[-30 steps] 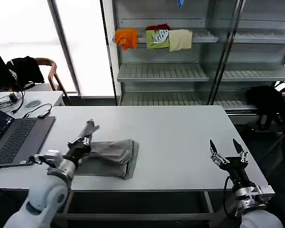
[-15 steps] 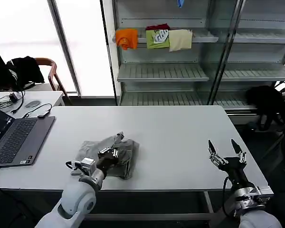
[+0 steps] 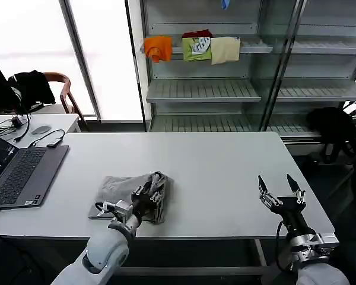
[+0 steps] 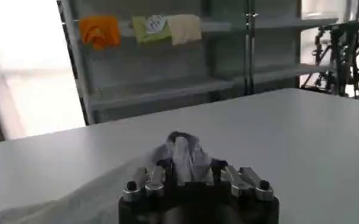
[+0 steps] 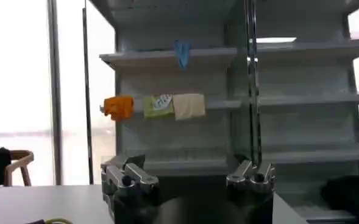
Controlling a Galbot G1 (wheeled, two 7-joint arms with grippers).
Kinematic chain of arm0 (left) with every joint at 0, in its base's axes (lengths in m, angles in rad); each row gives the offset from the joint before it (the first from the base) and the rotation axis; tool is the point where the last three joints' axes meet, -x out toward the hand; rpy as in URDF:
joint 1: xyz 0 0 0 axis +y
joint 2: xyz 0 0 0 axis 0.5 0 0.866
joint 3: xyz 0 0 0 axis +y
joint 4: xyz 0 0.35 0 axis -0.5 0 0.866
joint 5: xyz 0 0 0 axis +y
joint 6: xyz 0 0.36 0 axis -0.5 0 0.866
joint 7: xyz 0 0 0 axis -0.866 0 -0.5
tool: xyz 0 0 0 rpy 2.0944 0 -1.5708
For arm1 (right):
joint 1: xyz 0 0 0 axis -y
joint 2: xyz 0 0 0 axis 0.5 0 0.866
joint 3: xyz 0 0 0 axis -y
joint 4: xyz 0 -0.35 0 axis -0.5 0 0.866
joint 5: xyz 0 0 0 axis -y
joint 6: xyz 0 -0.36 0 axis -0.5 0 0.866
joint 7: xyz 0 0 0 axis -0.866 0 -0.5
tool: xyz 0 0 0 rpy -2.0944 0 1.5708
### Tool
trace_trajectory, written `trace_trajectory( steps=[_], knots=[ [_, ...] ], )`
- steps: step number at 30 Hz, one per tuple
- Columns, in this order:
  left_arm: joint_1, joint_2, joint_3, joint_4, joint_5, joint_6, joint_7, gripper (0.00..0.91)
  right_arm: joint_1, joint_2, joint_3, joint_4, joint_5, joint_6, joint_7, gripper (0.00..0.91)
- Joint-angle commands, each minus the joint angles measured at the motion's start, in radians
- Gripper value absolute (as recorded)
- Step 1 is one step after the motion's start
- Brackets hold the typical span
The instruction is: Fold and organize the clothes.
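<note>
You're looking across a pale grey desk (image 3: 225, 172) toward a metal shelving unit (image 3: 249, 89) with slatted shelves against the far wall. On its upper shelf you have three folded garments side by side: orange (image 3: 158, 47), green (image 3: 197, 48) and cream (image 3: 225, 50). Something small and blue (image 3: 225, 4) hangs from the shelf above them. To your left, tall bright windows (image 3: 29, 41) pour in daylight. Near them stands a wooden chair (image 3: 62, 89) with a black garment (image 3: 29, 86) draped over it. A side table (image 3: 44, 124) carries cables, and an open laptop (image 3: 21, 172) sits at the desk's left edge. A dark bag (image 3: 335, 130) lies low at the right.
</note>
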Motion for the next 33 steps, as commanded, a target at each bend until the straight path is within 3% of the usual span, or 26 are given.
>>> trace_trajectory(
  steps=[1,9,15,17,22,27,33],
  knots=[
    [-0.005,0.012,0.088,-0.123,0.067,-0.008,0.052,0.907,0.008,0.007,-0.012,-0.001,-0.012,-0.002,0.000,0.907],
    [-0.020,-0.005,0.102,-0.197,0.043,-0.039,0.040,0.907,0.011,0.016,-0.016,0.004,-0.028,-0.007,0.003,0.907],
    [0.046,0.084,-0.147,-0.157,0.030,-0.016,0.007,0.907,-0.003,-0.004,0.013,-0.001,-0.010,0.001,0.004,0.907],
    [0.084,0.139,-0.296,-0.100,-0.011,-0.011,0.024,0.907,-0.004,-0.005,0.017,-0.001,-0.008,0.002,0.006,0.907],
    [0.128,0.196,-0.468,0.068,-0.127,-0.012,0.049,0.907,-0.006,-0.011,0.017,-0.009,-0.005,0.008,0.005,0.907],
    [0.125,0.173,-0.486,0.135,-0.175,-0.012,0.011,0.907,0.008,-0.006,0.004,-0.005,-0.011,0.000,0.004,0.907],
    [0.121,0.082,-0.440,0.091,-0.170,0.018,-0.019,0.907,0.003,-0.007,0.004,-0.001,-0.014,-0.007,0.003,0.907]
  ],
)
